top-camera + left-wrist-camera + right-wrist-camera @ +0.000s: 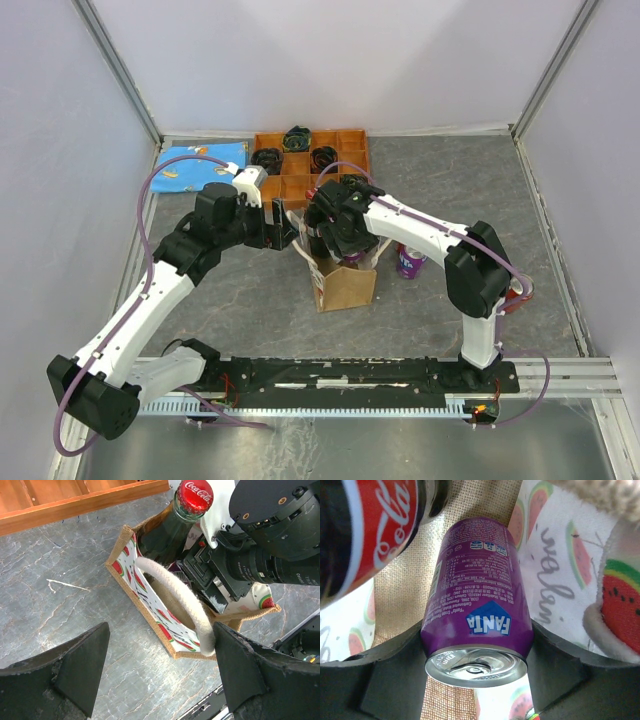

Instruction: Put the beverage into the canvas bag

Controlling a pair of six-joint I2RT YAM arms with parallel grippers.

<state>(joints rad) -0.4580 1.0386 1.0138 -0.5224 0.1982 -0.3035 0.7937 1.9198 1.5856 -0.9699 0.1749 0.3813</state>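
Above the tabletop (450, 180), the right hand (340, 243) dips into the canvas bag (350, 288). From the left wrist, the left hand (160, 645) gapes open near the bag's handle (175, 597). From the right wrist, the right hand grips the Fanta can (476, 610) inside, crowding a Coca-Cola bottle (365, 535); wedging there could tip the bag.

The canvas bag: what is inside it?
In the canvas bag: a Coca-Cola bottle and a purple Fanta can held by the right pincer. Its bottom is partly bare.

Orange compartment tray (352, 150), blue cloth (200, 166), seemingly a purple can (410, 263).
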